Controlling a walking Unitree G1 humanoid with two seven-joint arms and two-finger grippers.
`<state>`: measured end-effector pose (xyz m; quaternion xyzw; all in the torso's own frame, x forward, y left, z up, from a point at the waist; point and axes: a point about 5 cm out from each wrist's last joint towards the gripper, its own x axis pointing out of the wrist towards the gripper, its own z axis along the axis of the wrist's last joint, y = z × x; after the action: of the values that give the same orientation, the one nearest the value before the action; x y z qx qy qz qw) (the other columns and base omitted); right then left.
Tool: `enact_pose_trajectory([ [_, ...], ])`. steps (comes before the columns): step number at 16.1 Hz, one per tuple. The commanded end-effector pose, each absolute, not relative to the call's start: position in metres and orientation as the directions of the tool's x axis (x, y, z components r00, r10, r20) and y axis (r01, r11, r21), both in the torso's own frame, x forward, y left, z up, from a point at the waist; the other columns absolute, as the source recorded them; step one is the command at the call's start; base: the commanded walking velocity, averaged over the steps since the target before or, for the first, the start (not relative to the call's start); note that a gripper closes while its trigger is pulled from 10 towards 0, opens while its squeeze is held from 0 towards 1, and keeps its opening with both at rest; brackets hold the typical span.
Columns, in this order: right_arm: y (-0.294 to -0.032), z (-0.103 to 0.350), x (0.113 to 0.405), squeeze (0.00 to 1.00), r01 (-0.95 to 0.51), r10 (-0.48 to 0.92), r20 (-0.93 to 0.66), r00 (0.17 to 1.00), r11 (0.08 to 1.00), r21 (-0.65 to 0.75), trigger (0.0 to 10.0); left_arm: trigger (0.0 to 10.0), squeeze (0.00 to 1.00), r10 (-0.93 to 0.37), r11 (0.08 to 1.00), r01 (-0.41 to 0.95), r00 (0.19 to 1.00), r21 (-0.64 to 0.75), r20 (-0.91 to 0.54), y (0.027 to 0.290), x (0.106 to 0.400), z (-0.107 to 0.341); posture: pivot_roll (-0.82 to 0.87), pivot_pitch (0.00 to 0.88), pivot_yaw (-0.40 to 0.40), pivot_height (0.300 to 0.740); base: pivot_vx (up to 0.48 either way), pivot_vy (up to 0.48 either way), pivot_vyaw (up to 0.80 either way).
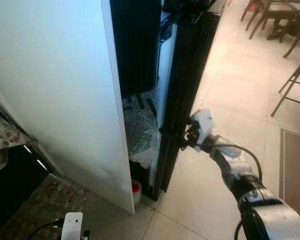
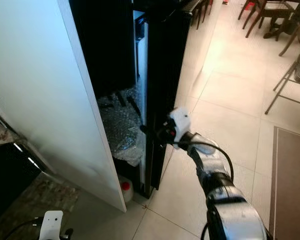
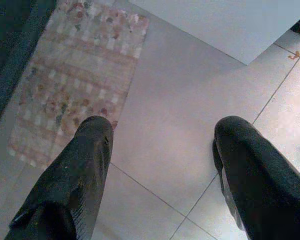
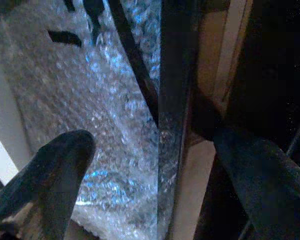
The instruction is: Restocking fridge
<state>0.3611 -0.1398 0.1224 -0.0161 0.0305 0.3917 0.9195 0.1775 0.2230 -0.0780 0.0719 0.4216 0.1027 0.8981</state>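
A tall black fridge (image 1: 190, 65) stands beside a big white panel (image 1: 55, 90). Its door edge (image 4: 172, 100) is slightly ajar, and crumpled bubble wrap (image 1: 140, 130) fills the gap beside it. My right gripper (image 1: 172, 135) is at that edge at mid-height. It is open, with one finger on the bubble-wrap side and the other finger (image 4: 255, 170) on the dark outer side. My left gripper (image 3: 160, 150) hangs low and open over the floor tiles, holding nothing.
A small bottle with a red cap (image 1: 136, 189) stands on the floor at the fridge's foot. A patterned rug (image 3: 75, 75) lies by the dark counter (image 1: 10, 170) on the left. Chairs (image 1: 290, 30) and a brown mat (image 1: 296, 165) are to the right, across open tiled floor.
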Motion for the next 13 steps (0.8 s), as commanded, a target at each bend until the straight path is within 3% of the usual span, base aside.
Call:
enact_pose_trajectory([
  [1, -0.134, 0.129, 0.365, 0.00, -0.733, 0.731, -0.064, 0.679, 0.680, -0.009, 10.0, 10.0, 0.00, 0.254, 0.965, -0.114, 0.619, 0.235, -0.743, 0.224, 0.176, -0.079, -0.11, 0.050, 0.016, 0.740, 0.000, 0.000, 0.00],
  [13, -0.089, 0.158, 0.375, 0.00, -0.839, 0.839, 0.019, 0.544, 0.543, 0.038, 10.0, 10.0, 0.00, 0.279, 0.958, -0.124, 0.604, 0.258, -0.747, 0.232, 0.171, -0.079, -0.08, 0.052, 0.009, 0.740, 0.000, 0.000, 0.00],
])
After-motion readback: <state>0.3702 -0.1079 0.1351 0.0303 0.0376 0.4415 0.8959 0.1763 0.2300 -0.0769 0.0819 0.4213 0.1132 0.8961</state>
